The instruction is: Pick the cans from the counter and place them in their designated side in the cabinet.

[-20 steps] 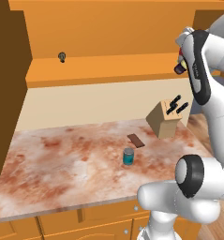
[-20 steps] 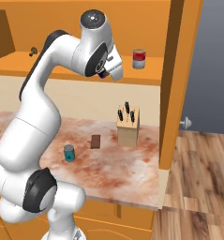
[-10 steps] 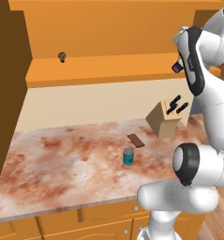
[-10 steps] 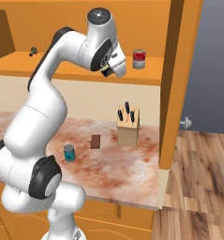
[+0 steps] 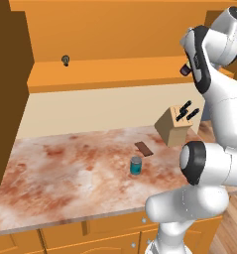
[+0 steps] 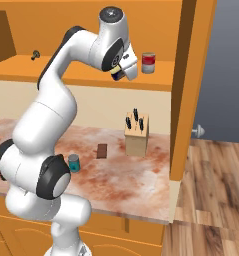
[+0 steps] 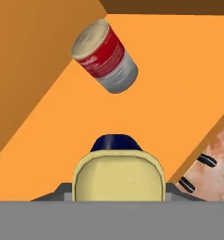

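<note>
While the arm has swung further right along the cabinet (image 6: 66, 75) shelf since a second ago, its gripper (image 6: 119, 74) now hangs over the shelf's right end, closer to the red can (image 6: 148, 63) that stands near the right wall. The gripper is clamped on the blue can (image 7: 117, 174), whose yellow label and dark blue rim fill the bottom of the hand view, with the red can just ahead on the shelf. The teal can (image 5: 135, 165) has not moved: it stands upright on the counter (image 5: 65, 173), towards the front edge, near a small brown block (image 5: 144, 148). A knife block (image 6: 136, 135) sits at the counter's right end by the back wall. A small dark knob (image 5: 66, 60) rests at the shelf's left end.
</note>
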